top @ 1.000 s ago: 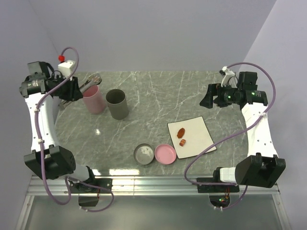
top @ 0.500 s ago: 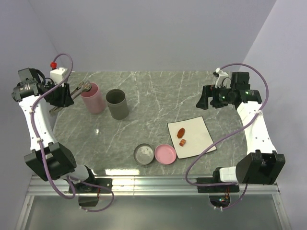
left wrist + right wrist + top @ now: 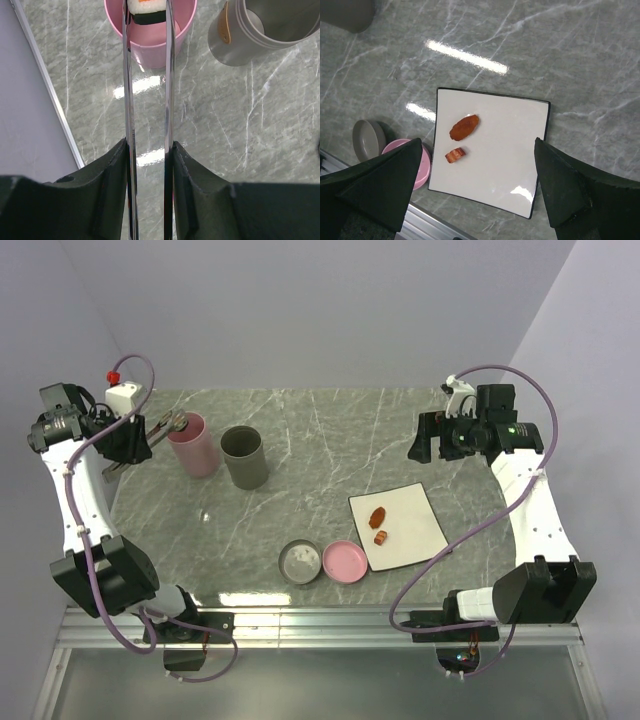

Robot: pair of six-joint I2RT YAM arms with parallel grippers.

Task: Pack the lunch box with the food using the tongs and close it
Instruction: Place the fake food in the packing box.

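Observation:
My left gripper is shut on the silver tongs, squeezing their two arms. The tongs' tips pinch the dark-rimmed white square of food at the mouth of the lunch box's pink tub. The reddish-brown oval and the orange-brown lump lie on the white plate. High above the plate hangs my right gripper, open and holding nothing.
A grey tub stands right of the pink one. A grey lid and a pink lid lie near the front edge, left of the plate. The table's left edge runs close to the tongs.
The left arm has drawn back to the left, bringing the tongs' tips from beyond the pink tub to its mouth. The right arm has shifted slightly left.

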